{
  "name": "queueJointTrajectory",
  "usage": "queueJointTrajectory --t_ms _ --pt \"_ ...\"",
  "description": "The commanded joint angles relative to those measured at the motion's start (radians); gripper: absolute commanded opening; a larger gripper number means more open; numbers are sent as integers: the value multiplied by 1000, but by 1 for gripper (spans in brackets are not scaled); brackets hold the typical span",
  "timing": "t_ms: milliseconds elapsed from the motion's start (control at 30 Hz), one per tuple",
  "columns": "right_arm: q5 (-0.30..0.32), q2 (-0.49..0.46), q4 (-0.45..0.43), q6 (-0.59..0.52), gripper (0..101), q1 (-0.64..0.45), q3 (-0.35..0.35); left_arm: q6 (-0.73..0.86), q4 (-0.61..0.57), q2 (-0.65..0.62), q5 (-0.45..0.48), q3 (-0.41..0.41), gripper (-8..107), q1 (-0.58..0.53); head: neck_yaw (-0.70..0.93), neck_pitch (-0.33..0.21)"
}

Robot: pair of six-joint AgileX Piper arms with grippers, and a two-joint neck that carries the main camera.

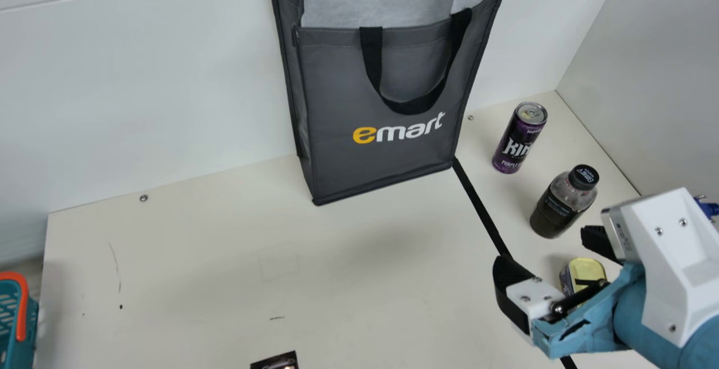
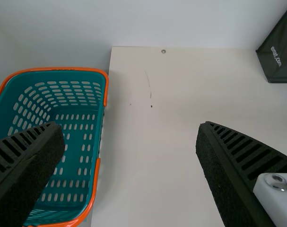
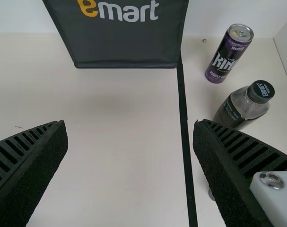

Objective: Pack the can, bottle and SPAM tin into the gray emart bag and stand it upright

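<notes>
Cream table (image 1: 196, 256), white wall (image 1: 140, 77) at the back, dark strip (image 1: 477, 206) running across the tabletop. Gray emart bag (image 1: 387, 139) is upright near the wall, mouth up, one black strap looped down its front, pale lining showing. Can (image 1: 512, 147), bottle (image 1: 556, 206) & SPAM tin (image 1: 588, 268) are R of the strip, bottle b/w the other two. R gripper (image 3: 129, 125) is wide open w/ nothing in it; L gripper (image 2: 129, 126) same. Can: slim, purple w/ white print, silver top; prob. full & heavy-ish, slick, so grip mid-body, med. force. Bottle: clear shoulder, dark contents, black cap; walls may give a bit, so hold the body, not the cap. Tin: squat, yellow lid, partly hidden by the arm; prob. stiff & dense, best taken across its sides. Bag fabric looks soft, could fold if bumped.
</notes>
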Motion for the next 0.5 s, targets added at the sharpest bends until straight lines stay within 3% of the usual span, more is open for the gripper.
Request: queueJointTrajectory --t_ms 0,467 --pt "0 0 0 0 95 0 0 0 0 0 0 0 90 0 -1 -23" --pt "-23 35 1 -3 95 7 -25 0 0 0 0 0 90 0 -1 -23"
